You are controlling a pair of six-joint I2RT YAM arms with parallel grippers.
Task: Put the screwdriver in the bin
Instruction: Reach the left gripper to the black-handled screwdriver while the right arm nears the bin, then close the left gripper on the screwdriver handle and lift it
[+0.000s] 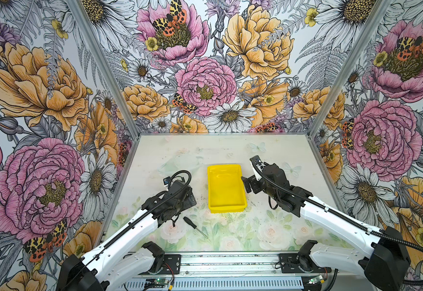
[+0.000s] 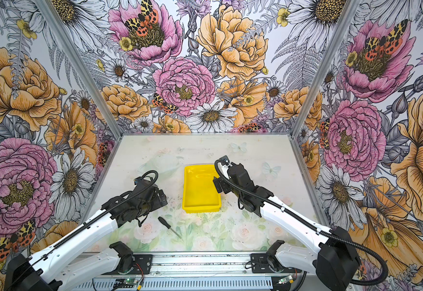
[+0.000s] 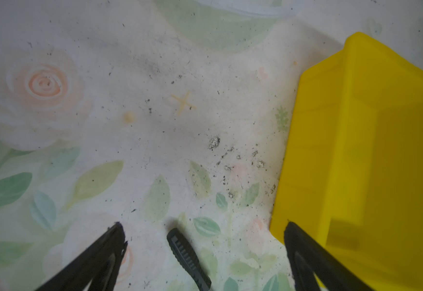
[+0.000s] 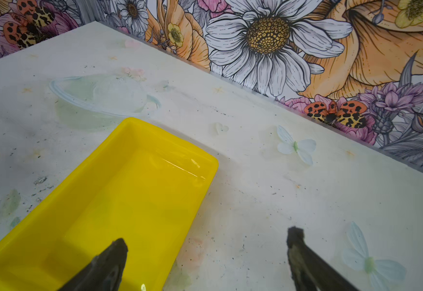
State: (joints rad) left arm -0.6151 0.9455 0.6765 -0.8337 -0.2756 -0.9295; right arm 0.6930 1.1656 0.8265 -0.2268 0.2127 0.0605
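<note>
1. The screwdriver [image 1: 194,227] was seen flat on the table [image 1: 268,151], near the front-left corner of the bin [image 1: 228,208].
2. The left gripper [image 3: 204,226] and right gripper [image 4: 207,236] were held spread, empty.
3. Bare table was seen between screwdriver and bin.

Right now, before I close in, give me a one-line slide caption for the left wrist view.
Open left gripper frames the screwdriver's black handle, not yet gripped; yellow bin beside.

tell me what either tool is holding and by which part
Nothing is held. The left tool and right tool both stand open and empty; the screwdriver lies loose on the table.
</note>
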